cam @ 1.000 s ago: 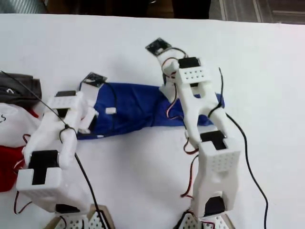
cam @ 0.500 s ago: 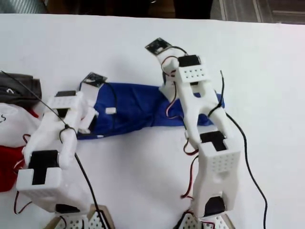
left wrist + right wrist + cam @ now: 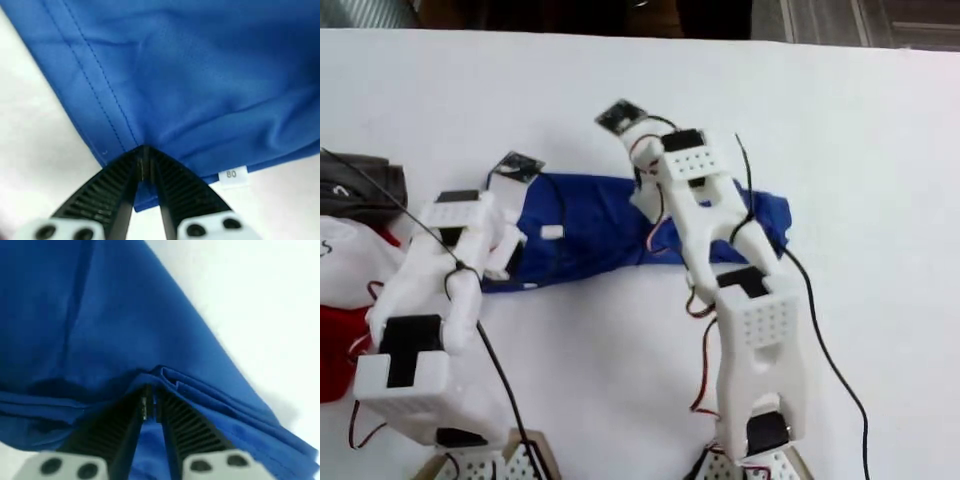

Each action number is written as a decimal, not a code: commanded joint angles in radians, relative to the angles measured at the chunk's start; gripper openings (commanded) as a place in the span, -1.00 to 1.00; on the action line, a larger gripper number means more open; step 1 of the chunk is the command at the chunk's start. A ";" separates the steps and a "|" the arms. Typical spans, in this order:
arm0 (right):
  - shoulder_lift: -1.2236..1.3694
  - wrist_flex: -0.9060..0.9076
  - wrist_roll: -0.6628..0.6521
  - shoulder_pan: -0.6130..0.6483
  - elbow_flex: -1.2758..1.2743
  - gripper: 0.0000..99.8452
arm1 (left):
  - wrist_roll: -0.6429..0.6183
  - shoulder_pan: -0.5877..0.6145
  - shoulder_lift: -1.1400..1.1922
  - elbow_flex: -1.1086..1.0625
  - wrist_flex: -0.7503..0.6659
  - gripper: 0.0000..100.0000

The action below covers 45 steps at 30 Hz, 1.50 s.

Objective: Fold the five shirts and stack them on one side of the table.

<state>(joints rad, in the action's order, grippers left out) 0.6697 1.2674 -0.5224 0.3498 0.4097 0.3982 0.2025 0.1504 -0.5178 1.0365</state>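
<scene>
From high up, the blue shirt (image 3: 590,225) is lying mid-table (image 3: 840,120), stretching from nine toward three o'clock. A grey shirt (image 3: 360,185), white shirt (image 3: 345,255) and red shirt (image 3: 335,350) are sitting heaped at the nine o'clock edge. At my left wrist, my left gripper (image 3: 144,155) is pinching the blue shirt's stitched edge, jaws closed tight. At my right wrist, my right gripper (image 3: 150,392) is clamping its bunched folds, jaws closed tight.
</scene>
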 commanded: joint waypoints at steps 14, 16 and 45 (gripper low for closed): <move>-0.231 0.415 0.005 -0.226 0.121 -0.96 | 0.008 0.003 0.005 -0.007 -0.017 -0.95; -0.231 0.409 0.000 -0.255 0.069 -0.96 | 0.008 0.003 0.005 -0.007 -0.017 -0.95; -0.288 0.145 -0.149 -0.481 -0.167 -0.96 | 0.008 0.003 0.005 -0.007 -0.017 -0.95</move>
<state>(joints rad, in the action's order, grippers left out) 0.4933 1.3825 -0.6713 -0.1350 0.2148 0.3982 0.2025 0.1504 -0.5178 1.0365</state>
